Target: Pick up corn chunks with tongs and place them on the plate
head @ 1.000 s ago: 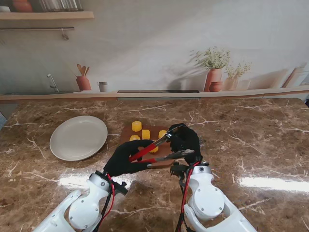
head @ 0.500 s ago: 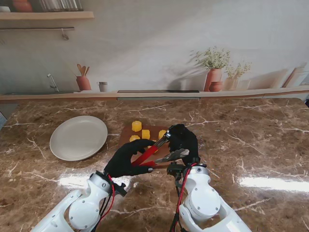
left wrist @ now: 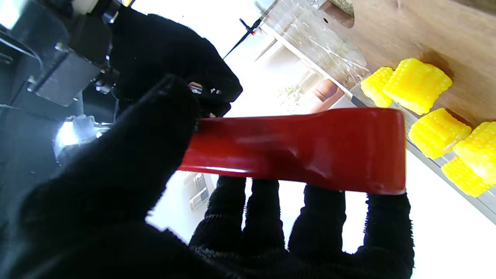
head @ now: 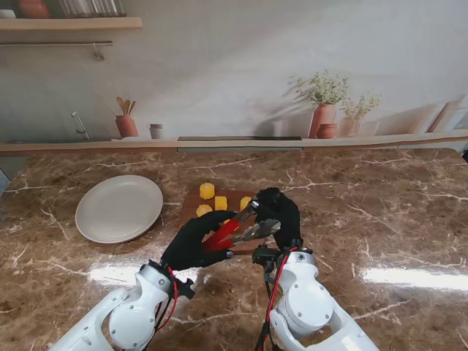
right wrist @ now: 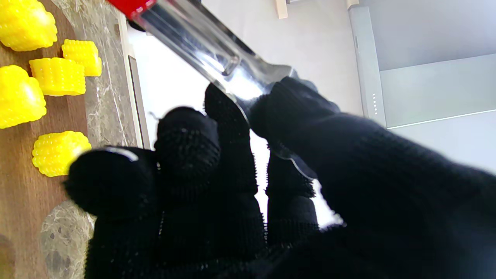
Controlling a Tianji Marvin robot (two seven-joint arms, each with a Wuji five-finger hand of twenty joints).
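Both hands grip the tongs (head: 238, 228) over the cutting board (head: 191, 202), left hand (head: 191, 243) on red handle, right hand (head: 279, 210) on slick steel end; corn chunks (head: 207, 191) look light, bumpy, firm: pinch across flat cut faces.

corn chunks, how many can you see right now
5, counted from the wrist views, all on the wooden board, none on the plate. In the stand view one corn chunk sits farthest from me; the tongs and hands hide some, perhaps more.

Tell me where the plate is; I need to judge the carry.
In the stand view the plate lies on the marble table, to the left of the wooden board with the corn chunks, apart from it.
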